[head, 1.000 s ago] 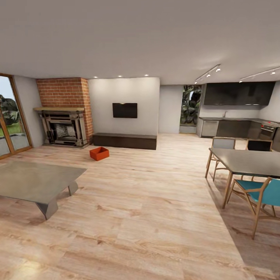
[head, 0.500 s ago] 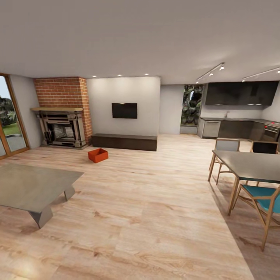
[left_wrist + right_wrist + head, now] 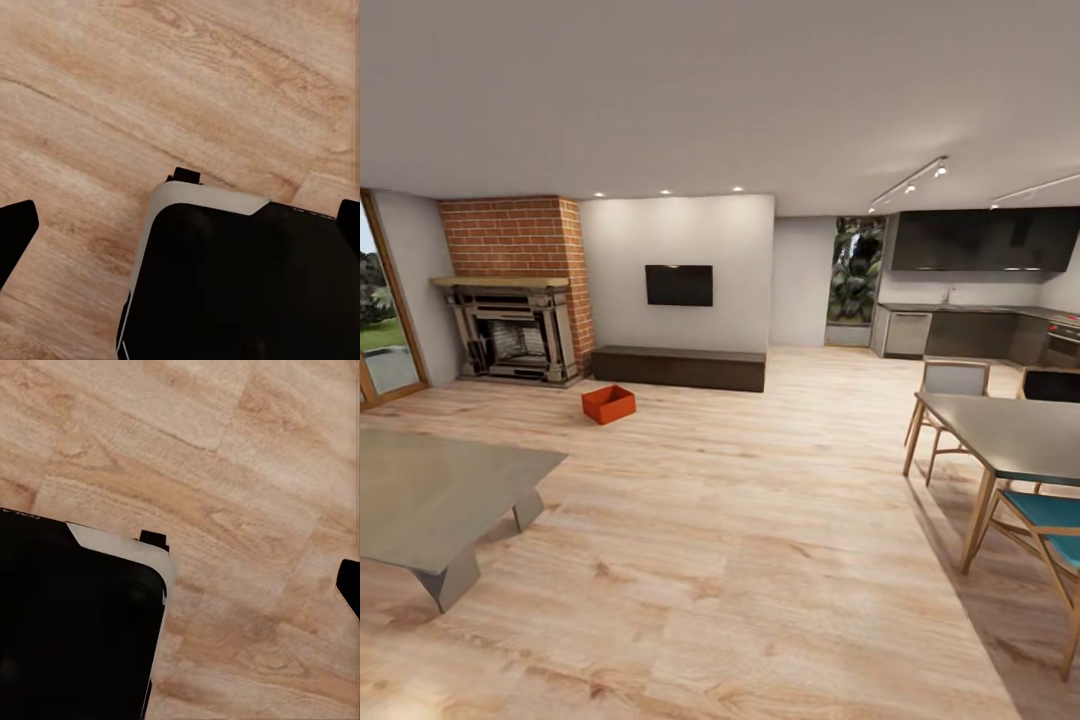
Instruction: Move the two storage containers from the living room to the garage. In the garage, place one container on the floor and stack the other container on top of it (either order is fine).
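View has moved straight closer: orange bin [image 3: 609, 404] now left of centre, by the fireplace [image 3: 512, 334]. Approach underway; only one bin seen. Both grippers' opening: wide.

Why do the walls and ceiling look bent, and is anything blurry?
Head view: wide lens stretches the ceiling and edges; the orange bin is small but sharp; the dining table casts a soft floor shadow. Wrist views: the plank floor is slightly soft and evenly lit.

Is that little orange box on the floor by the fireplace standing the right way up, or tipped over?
Upright. The storage container sits flat on the wood floor, open top facing up, its inner walls showing. Whether anything lies inside, cannot tell.
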Controlling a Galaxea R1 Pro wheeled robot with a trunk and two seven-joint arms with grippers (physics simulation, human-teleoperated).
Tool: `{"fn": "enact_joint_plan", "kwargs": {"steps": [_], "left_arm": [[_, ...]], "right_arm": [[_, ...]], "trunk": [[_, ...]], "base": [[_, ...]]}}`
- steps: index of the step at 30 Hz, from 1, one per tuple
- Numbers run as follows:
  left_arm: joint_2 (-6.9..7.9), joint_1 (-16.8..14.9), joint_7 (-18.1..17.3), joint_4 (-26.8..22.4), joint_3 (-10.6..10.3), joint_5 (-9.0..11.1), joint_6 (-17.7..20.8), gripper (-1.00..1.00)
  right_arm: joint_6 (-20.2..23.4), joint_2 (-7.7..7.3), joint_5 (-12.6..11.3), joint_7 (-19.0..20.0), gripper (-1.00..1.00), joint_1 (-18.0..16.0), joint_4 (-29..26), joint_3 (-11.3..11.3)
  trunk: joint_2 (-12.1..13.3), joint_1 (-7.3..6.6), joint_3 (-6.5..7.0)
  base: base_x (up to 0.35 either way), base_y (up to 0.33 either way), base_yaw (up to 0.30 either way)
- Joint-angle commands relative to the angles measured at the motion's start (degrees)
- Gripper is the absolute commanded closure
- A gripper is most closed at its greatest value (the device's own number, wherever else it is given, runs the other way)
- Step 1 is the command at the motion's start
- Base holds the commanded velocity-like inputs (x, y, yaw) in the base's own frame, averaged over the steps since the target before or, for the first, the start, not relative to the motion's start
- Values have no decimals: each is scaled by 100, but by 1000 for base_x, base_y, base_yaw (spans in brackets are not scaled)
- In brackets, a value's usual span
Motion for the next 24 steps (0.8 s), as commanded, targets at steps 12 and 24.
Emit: {"fn": "enact_joint_plan", "kwargs": {"steps": [12,24], "left_arm": [[-1,-3,6,3,-46,47,13,-100],[-1,-2,11,3,-46,48,14,-100]], "right_arm": [[-39,-1,36,-16,-100,-6,18,-9],[-56,-1,-20,-22,-100,-6,18,-30]], "trunk": [[-3,5,-2],[-3,5,-2]], "base": [[322,0,0],[322,0,0]]}}
